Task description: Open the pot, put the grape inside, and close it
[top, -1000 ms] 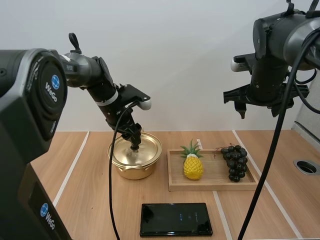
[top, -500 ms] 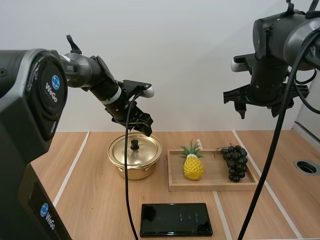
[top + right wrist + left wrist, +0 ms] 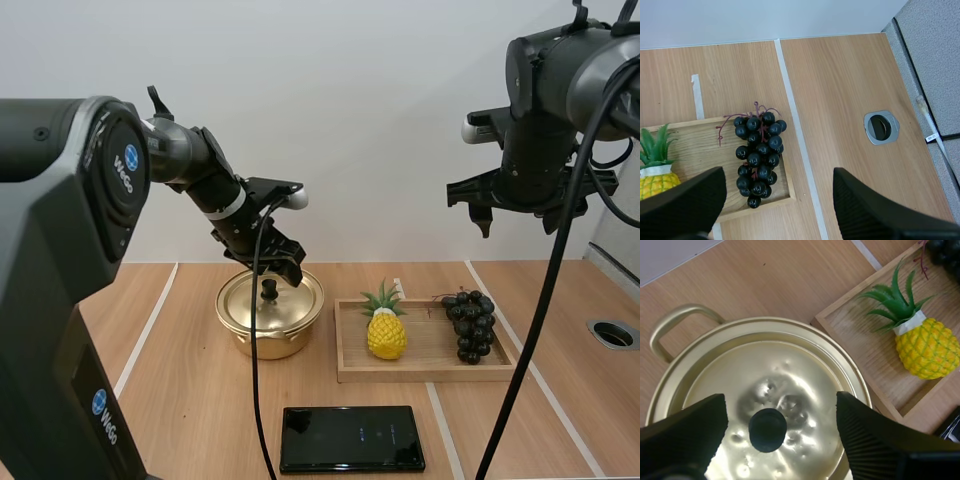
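Left pincer (image 3: 777, 407) hangs wide open astride the lid knob (image 3: 767, 429), right pincer (image 3: 777, 175) wide open above the grapes (image 3: 758, 159); pot (image 3: 264, 345) not yet opened, every step left.

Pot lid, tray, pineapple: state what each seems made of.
Pot lid: thin metal, polished gold-coloured, going by its mirror glints and small dents. Its knob: matt black, probably plastic. Tray: unvarnished-looking light wood with visible grain. Pineapple: likely moulded plastic, with even yellow scales and a white band under stiff green leaves.
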